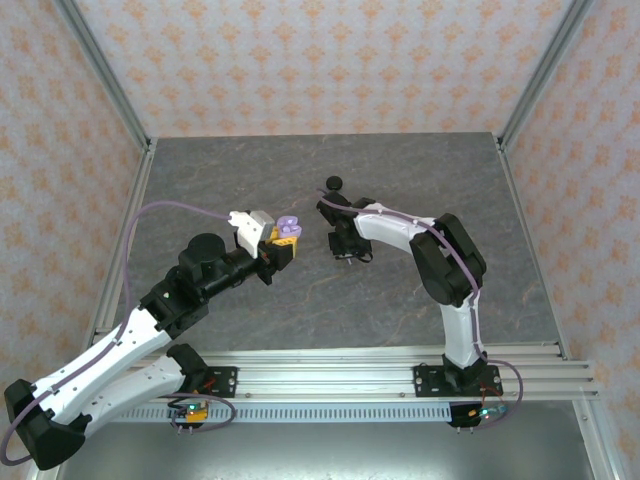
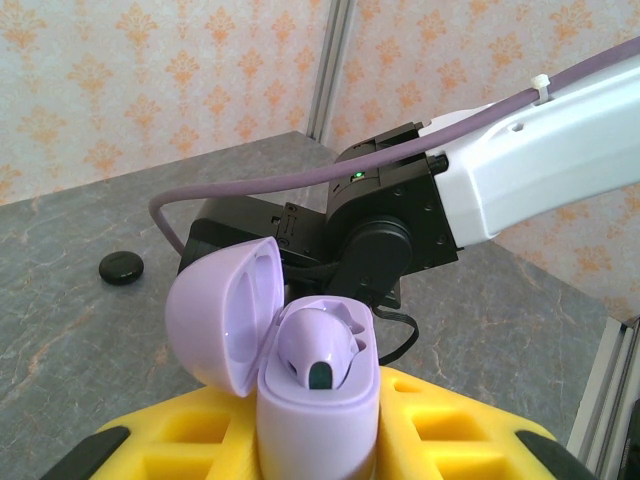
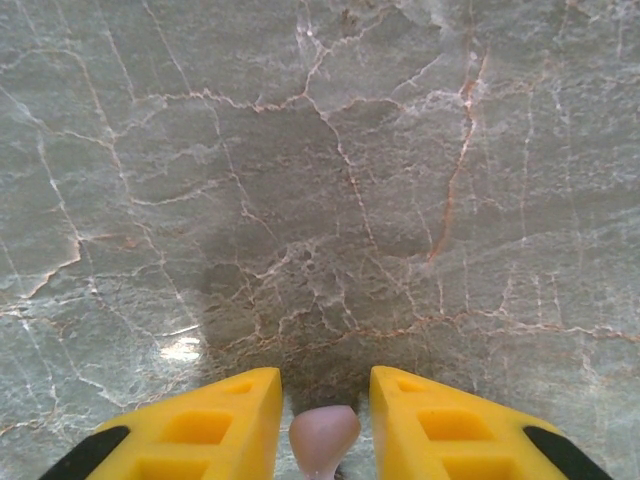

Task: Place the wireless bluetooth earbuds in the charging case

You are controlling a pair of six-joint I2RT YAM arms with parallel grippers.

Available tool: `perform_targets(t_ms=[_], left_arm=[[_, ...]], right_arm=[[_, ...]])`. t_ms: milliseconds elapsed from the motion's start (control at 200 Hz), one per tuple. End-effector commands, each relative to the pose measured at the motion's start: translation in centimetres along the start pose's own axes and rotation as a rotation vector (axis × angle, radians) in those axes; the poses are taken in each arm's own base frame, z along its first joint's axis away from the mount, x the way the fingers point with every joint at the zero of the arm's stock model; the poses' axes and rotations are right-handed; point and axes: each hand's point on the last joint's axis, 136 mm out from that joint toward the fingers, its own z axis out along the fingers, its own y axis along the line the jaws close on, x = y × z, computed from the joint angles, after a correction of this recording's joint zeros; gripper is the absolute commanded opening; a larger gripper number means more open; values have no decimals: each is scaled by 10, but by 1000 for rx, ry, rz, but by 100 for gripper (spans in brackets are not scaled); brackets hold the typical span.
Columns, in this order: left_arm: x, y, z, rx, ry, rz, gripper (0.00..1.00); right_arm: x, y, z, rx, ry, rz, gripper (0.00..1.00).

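My left gripper (image 2: 318, 452) is shut on an open pale lilac charging case (image 2: 318, 405), held upright above the table, its lid (image 2: 222, 315) swung back to the left. One lilac earbud (image 2: 320, 348) sits in the case. From above, the case (image 1: 289, 227) is at the tip of the left gripper (image 1: 283, 238). The right gripper (image 1: 345, 246) hangs just right of it, pointing down. In the right wrist view its yellow fingers (image 3: 225, 415) flank a second lilac earbud (image 3: 323, 438), lying on the stone surface. The black earbuds are out of view.
A round black case (image 1: 333, 183) lies on the grey marbled table (image 1: 250, 170) behind the right gripper, and it appears again as the black case (image 2: 121, 267) at the left. The right arm (image 2: 520, 160) crosses close behind the lilac case. Aluminium posts and patterned walls enclose the table.
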Motion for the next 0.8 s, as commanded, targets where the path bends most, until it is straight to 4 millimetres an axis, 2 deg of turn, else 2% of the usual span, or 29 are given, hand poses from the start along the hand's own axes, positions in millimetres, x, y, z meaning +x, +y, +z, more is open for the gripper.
perform_targets(t_ms=[0,460,796], left_arm=[[-16,-2,-5,7,-57,-7,27],[-16,-2,-5,6,-57,-9,27],[-17,-2,-5,4,-57,-9,27]], right_arm=[[12,-10,-3,27,55,8,30],[12,-10,-13,20,53,1,31],[14,-9,-12,16,72,-6,30]])
